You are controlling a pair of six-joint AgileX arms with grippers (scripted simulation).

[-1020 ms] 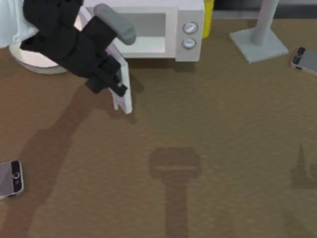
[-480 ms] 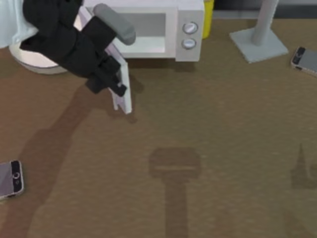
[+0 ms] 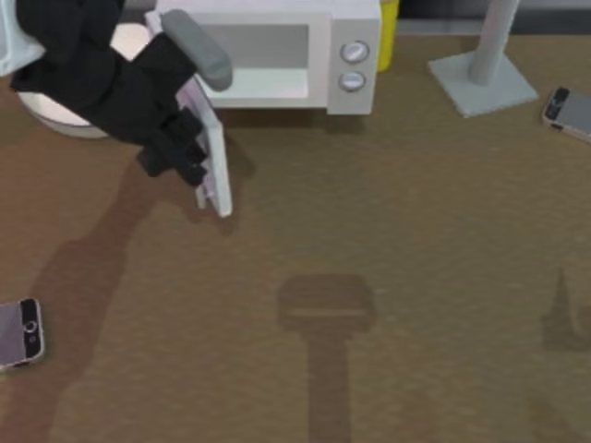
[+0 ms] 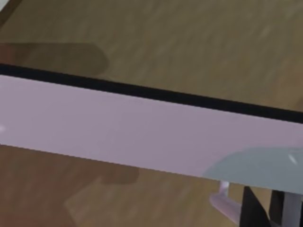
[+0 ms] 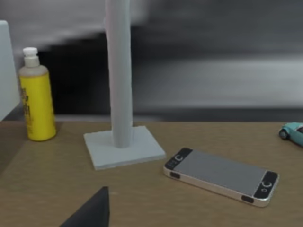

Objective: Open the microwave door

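The white microwave (image 3: 277, 55) stands at the table's back edge with its cavity exposed. The microwave door (image 3: 214, 166) stands swung out on its left hinge, pointing toward the table's front. My left gripper (image 3: 189, 168) is at the door's free end, shut on the door by its handle. In the left wrist view the door (image 4: 142, 132) crosses as a pale band, with the curved handle (image 4: 225, 205) beside a dark fingertip (image 4: 251, 213). My right gripper (image 5: 92, 213) shows only as a dark tip in the right wrist view, over the table's right side.
A cream bowl (image 3: 55, 115) sits left of the microwave under my left arm. A yellow bottle (image 3: 388, 28) and a grey stand (image 3: 480, 78) are to the microwave's right. Phones lie at the right edge (image 3: 568, 111) and front left (image 3: 18, 332). A toy car (image 5: 293, 131) is nearby.
My left gripper has moved left and slightly toward the front with the door, so the door has swung further open. Nothing else has moved.
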